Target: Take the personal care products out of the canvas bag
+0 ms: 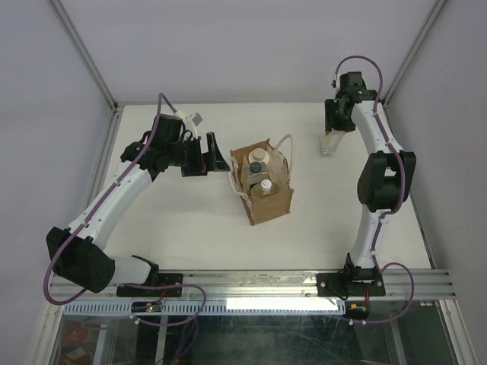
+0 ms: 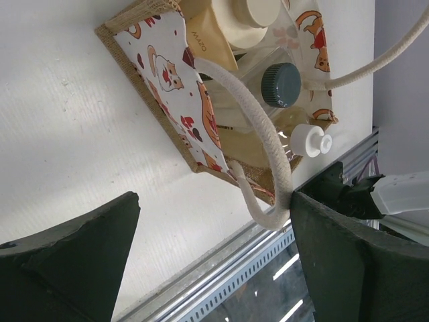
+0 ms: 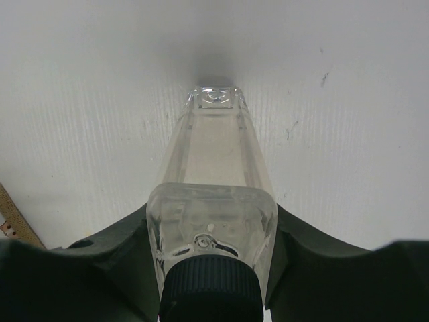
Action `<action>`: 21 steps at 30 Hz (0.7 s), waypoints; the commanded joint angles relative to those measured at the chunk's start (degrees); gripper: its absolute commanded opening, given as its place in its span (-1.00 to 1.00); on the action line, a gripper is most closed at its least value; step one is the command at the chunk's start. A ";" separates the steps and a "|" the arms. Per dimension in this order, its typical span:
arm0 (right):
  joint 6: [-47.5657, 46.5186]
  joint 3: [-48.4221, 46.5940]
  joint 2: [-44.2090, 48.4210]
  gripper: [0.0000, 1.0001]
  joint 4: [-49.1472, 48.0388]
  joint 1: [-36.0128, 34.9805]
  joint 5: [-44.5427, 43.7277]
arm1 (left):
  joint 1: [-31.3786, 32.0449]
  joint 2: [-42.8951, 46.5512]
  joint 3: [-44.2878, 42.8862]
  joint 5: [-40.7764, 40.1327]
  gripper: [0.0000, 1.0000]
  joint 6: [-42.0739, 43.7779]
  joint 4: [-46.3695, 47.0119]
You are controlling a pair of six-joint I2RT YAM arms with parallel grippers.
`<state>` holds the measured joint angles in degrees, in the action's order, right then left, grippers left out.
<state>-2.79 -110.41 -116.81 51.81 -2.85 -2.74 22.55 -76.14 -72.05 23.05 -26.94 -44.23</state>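
Observation:
The canvas bag (image 1: pixel 268 202) stands upright mid-table with cream handles (image 1: pixel 286 144). Three bottles stand inside it: a whitish one (image 1: pixel 256 156), a dark-capped clear one (image 1: pixel 256 166) and a white-capped amber one (image 1: pixel 265 185). My left gripper (image 1: pixel 210 156) is open and empty just left of the bag. In the left wrist view the bag's patterned panel (image 2: pixel 167 74), a handle loop (image 2: pixel 268 161), the dark cap (image 2: pixel 280 84) and the white cap (image 2: pixel 312 141) show ahead of the open gripper (image 2: pixel 214 261). My right gripper (image 1: pixel 333 128) is shut on a clear squarish bottle (image 3: pixel 211 154) with a black cap, upright at the back right, its base at the table.
A metal rail (image 1: pixel 251 283) runs along the near table edge. Enclosure walls and posts (image 1: pixel 114 106) bound the table on the left, back and right. A corner of the bag (image 3: pixel 9 215) shows at the left of the right wrist view.

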 commanded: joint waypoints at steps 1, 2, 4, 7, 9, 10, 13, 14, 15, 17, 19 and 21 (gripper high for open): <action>-1.50 -5.25 1.73 -0.92 -4.44 0.31 -0.04 | 0.39 2.05 -1.56 -0.55 0.86 1.25 0.51; -1.59 -5.25 1.50 -0.91 -4.42 0.30 -0.14 | 0.34 2.09 -1.60 -0.59 0.86 1.24 0.54; -1.53 -5.23 1.10 -0.84 -4.42 0.35 0.03 | 0.31 2.14 -1.62 -0.64 0.86 1.27 0.46; -1.36 -5.42 0.58 -0.58 -4.35 0.34 0.37 | 0.33 2.27 -1.39 -0.73 0.86 1.14 0.46; -1.18 -5.59 0.37 -0.45 -4.19 0.32 0.22 | 0.33 2.44 -1.35 -0.84 0.86 1.10 0.40; -1.05 -5.68 0.30 -0.36 -4.18 0.35 0.15 | 0.32 2.48 -1.34 -0.82 0.86 1.02 0.37; -0.72 -5.93 0.35 -0.03 -4.01 0.35 0.24 | 0.32 2.64 -1.34 -0.94 0.86 0.92 0.37; -0.61 -6.04 0.42 0.06 -3.98 0.31 0.20 | 0.31 2.60 -1.34 -0.91 0.86 0.88 0.37; -0.52 -6.04 0.59 0.17 -3.88 0.34 0.18 | 0.31 2.58 -1.39 -0.90 0.86 0.84 0.33; -0.19 -6.19 0.95 0.33 -3.62 0.30 0.10 | 0.35 2.57 -1.42 -0.81 0.86 0.75 0.38; 0.41 -6.13 1.89 0.54 -3.29 0.30 -0.21 | 0.31 2.52 -1.51 -0.60 0.86 0.75 0.38; 1.21 -5.76 3.25 0.67 -2.81 0.22 -0.60 | 0.31 2.49 -1.53 -0.47 0.86 0.66 0.38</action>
<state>-2.68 -113.69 -118.56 50.85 -2.83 -2.76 22.55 -75.66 -72.05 22.55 -26.76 -45.01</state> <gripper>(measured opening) 0.787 0.930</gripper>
